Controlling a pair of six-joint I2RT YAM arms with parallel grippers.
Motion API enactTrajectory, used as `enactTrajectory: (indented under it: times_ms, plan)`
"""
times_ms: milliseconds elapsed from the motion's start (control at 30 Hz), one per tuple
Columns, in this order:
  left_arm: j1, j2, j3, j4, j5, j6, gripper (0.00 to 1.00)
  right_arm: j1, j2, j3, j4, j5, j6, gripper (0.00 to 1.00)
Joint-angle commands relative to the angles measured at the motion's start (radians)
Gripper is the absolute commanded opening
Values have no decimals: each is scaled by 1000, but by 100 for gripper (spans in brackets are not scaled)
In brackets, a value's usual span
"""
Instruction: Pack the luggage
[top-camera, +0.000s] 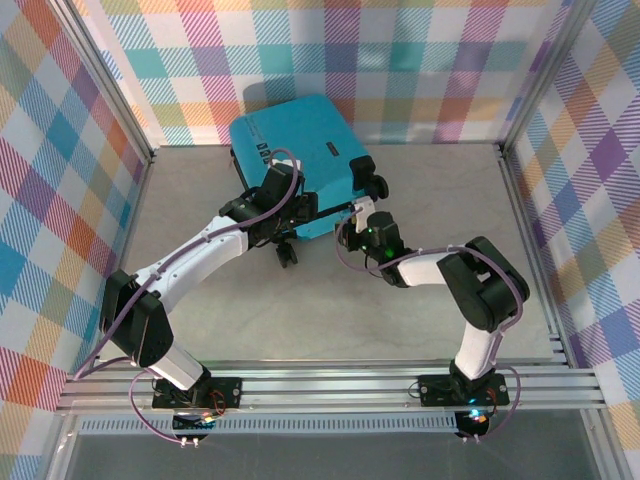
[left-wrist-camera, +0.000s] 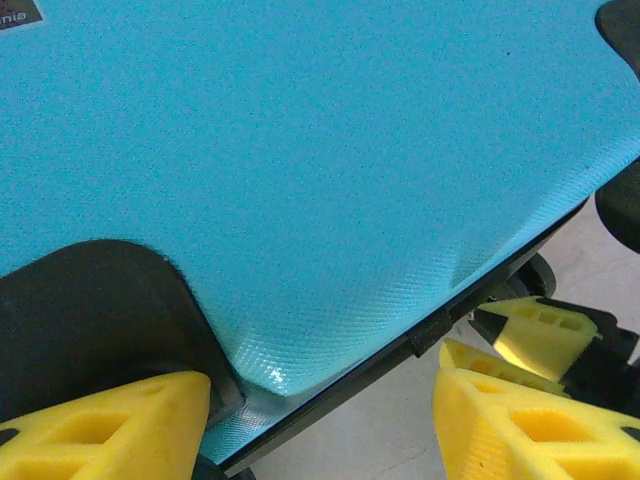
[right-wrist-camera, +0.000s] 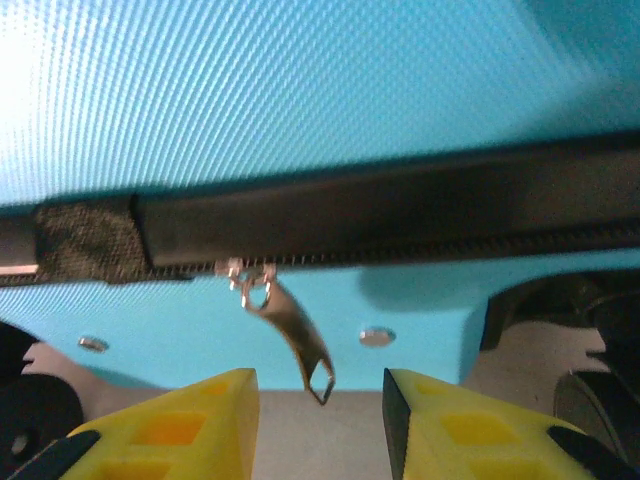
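Note:
The luggage, a turquoise hard-shell suitcase, lies shut at the back middle of the table. My left gripper is open at its near edge. In the left wrist view the shell's rounded corner and black zipper edge run between the yellow fingers of the left gripper, with a gap to the right finger. My right gripper is at the near right corner. In the right wrist view the right gripper is open, and the metal zipper pull hangs loose between its fingertips, touching neither.
A black wheel sticks out under the suitcase's near edge by the left gripper. More wheels sit at the right corner. Checked walls enclose the grey table on three sides.

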Motion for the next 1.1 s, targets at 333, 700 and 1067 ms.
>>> enactTrajectory:
  times_ms: [333, 700, 1067]
  plan:
    - [11, 55, -91, -216, -73, -45, 62, 4, 44, 82, -33, 85, 15, 0]
    - [51, 32, -149, -199, -98, -63, 62, -99, -2, 118, -290, 251, 146, 0]
    - [98, 14, -167, -189, -110, -59, 62, -137, -44, 160, -458, 305, 197, 0]
